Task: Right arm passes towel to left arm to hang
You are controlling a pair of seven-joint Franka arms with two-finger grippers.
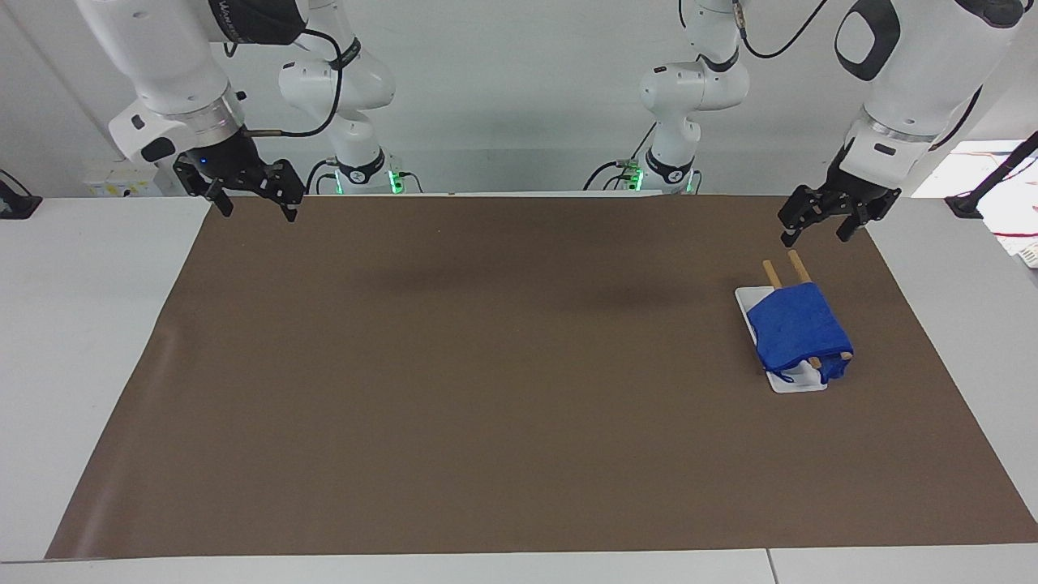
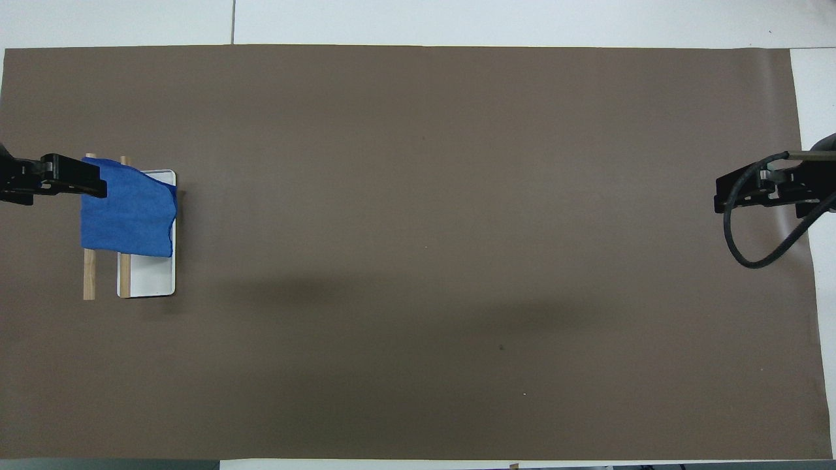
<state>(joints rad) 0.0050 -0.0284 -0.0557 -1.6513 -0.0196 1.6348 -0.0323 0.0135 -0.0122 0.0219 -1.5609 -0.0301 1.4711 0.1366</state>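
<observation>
The left gripper (image 1: 816, 229), fingers spread and empty, hangs at the frame's upper right, above the towel (image 1: 796, 331). That blue cloth drapes, rumpled, over 2 wooden rods (image 1: 797, 264) on a white tray (image 1: 744, 296).

Robotics lab — twin white arms (image 1: 170, 73), covered bench (image 1: 519, 365).

Brown mat (image 1: 486, 365) covering white table (image 1: 81, 324), white tray (image 2: 153, 277) with two wooden rods (image 2: 89, 281) toward one end

The towel (image 1: 796, 328) drapes two rods (image 1: 799, 266); both claws hang open.
</observation>
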